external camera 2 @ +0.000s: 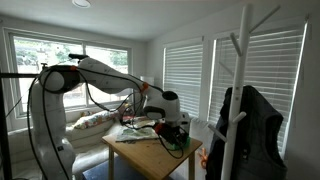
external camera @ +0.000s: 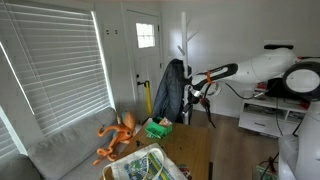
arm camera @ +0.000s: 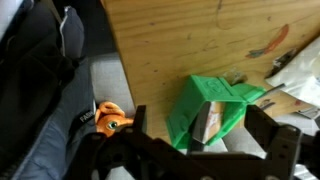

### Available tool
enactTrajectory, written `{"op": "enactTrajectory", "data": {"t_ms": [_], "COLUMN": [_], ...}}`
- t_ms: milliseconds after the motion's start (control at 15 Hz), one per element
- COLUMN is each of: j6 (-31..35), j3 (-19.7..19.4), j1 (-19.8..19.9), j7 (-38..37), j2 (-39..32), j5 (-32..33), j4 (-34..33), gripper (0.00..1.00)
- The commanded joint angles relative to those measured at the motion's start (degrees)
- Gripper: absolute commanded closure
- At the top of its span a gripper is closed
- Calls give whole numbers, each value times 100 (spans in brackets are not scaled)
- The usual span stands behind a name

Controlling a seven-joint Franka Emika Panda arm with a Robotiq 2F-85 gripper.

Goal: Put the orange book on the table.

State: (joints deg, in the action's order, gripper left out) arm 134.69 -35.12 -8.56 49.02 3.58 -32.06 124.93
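The brown wooden table (arm camera: 190, 40) fills the top of the wrist view and shows in both exterior views (external camera: 190, 150) (external camera 2: 150, 152). An open green box (arm camera: 225, 100) lies at its edge, also seen in both exterior views (external camera: 158, 128) (external camera 2: 178, 142). A flat tan, orange-tinged item (arm camera: 208, 122), apparently the book, stands inside the box. My gripper (arm camera: 200, 118) hangs above the box with its dark fingers spread wide on either side and holds nothing. It also shows in both exterior views (external camera: 195, 92) (external camera 2: 172, 122).
An orange octopus toy (arm camera: 110, 118) (external camera: 118, 135) lies on the grey couch (external camera: 70, 150) beside the table. A coat rack with a dark jacket (external camera: 172, 90) (external camera 2: 250, 130) stands near the table's end. A white cloth bag (external camera: 145, 165) and loose items (arm camera: 290, 60) sit on the table.
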Motion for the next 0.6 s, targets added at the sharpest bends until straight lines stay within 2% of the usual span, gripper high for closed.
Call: {"op": "enactTrajectory", "data": {"t_ms": [0, 67, 133, 267, 533], "j6": [360, 567, 410, 616, 636], "j3": [883, 1147, 1330, 1610, 1662], "j1": [881, 1098, 1328, 1514, 1558], "j7": [-294, -358, -164, -301, -351], "j2": [-1096, -1205, -768, -1090, -1189], "j5": [180, 204, 142, 213, 239], "j4": [-817, -922, -488, -733, -862], "gripper": [0, 0, 0, 0, 0]}}
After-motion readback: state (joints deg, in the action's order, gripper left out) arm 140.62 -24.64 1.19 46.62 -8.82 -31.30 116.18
